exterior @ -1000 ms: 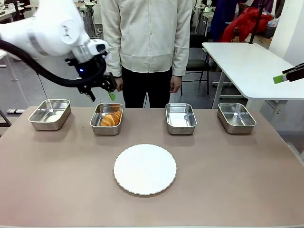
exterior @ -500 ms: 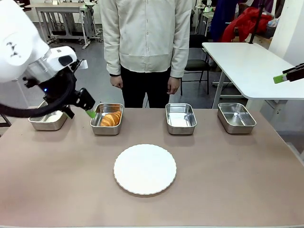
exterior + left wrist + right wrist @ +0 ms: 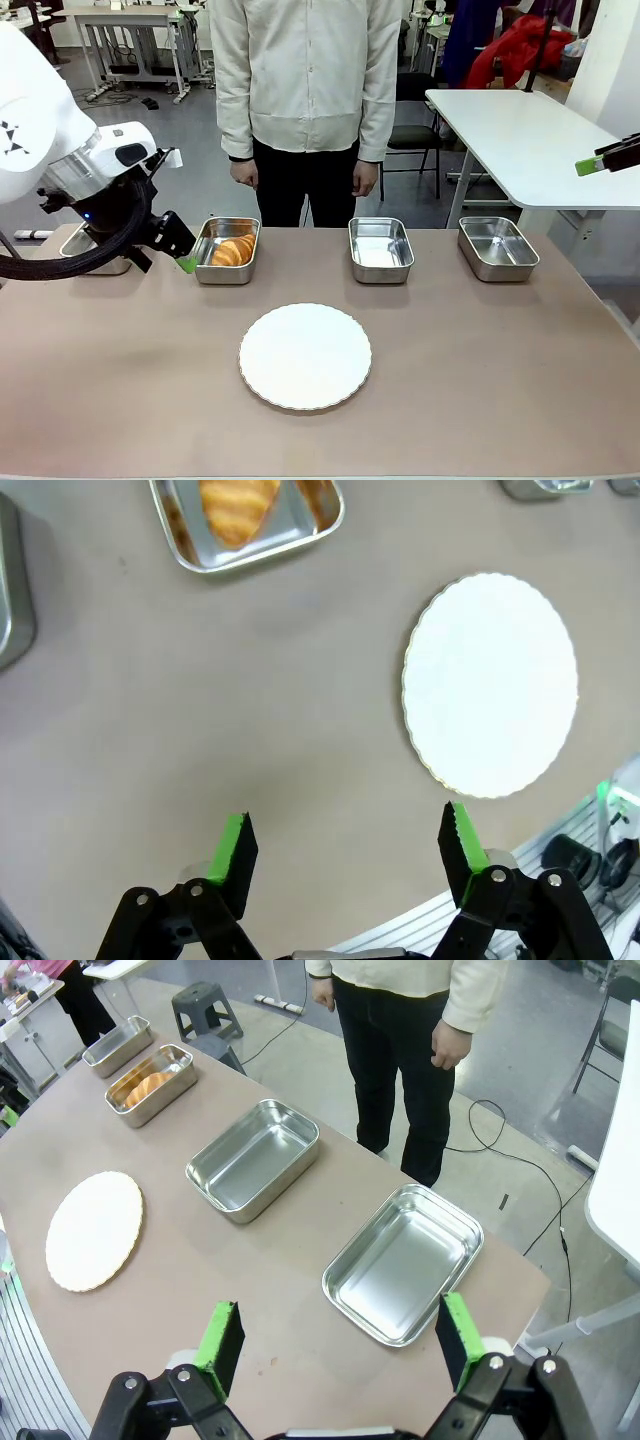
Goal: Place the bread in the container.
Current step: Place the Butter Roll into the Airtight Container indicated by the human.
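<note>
A: Where is the bread [image 3: 233, 250]?

B: It lies in the container [image 3: 225, 249], the second steel pan from the robot's left in the row along the far side of the table [image 3: 450, 380]. In the front view the croissant's long axis runs on a slant, its nearer end toward the picture's left and its farther end up toward the right. From the left wrist view the same bread [image 3: 236, 508] shows at the top edge, with its tapered tip pointing down and a little left inside the pan [image 3: 300, 542].

A: And the left end effector [image 3: 348, 842]?

B: Its jaws stand wide apart with nothing between them, above bare table, well apart from the bread. In the front view it [image 3: 172, 250] hangs just to the left of the container's near corner.

A: The right end effector [image 3: 340, 1344]?

B: Also spread wide and holding nothing, above the table's edge near the last pan [image 3: 403, 1262] in the row.

A: Anything else on the table?

B: A round white plate [image 3: 305, 356] sits in the middle, nearer the robot than the pans. A person [image 3: 305, 100] stands at the far side, arms hanging down.
</note>
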### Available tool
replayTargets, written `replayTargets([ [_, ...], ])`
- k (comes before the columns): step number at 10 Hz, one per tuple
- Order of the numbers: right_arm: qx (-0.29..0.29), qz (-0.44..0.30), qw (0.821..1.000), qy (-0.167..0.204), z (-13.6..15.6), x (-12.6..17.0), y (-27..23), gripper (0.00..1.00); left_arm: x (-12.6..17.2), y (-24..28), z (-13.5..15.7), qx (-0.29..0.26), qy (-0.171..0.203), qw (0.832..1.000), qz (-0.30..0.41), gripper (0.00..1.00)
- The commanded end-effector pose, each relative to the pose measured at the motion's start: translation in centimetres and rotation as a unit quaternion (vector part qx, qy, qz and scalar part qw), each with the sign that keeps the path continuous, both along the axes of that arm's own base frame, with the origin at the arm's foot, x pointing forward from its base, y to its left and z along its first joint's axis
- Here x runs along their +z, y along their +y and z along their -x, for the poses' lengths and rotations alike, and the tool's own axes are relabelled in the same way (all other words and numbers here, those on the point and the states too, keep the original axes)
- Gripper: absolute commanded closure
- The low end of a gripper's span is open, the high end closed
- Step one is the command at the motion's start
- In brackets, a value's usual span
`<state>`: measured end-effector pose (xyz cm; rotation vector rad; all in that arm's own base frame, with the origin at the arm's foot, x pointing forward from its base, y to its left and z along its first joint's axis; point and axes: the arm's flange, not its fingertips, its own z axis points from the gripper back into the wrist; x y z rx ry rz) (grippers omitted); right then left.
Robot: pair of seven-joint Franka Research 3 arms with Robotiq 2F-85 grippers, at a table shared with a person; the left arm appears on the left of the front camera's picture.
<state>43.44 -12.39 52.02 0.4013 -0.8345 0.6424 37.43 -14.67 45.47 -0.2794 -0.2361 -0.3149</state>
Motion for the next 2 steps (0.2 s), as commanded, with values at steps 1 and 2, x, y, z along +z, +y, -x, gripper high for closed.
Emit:
replayTargets([
  [1,0.003,-0.007,1.000,-0.006,-0.06,0.16,0.07,0.00,0.56,-0.17,0.38,-0.001,-0.008,1.000,0.002,0.08],
  [2,0.003,-0.007,1.000,-0.006,-0.06,0.16,0.07,0.00,0.56,-0.17,0.38,-0.001,-0.008,1.000,0.002,0.08],
])
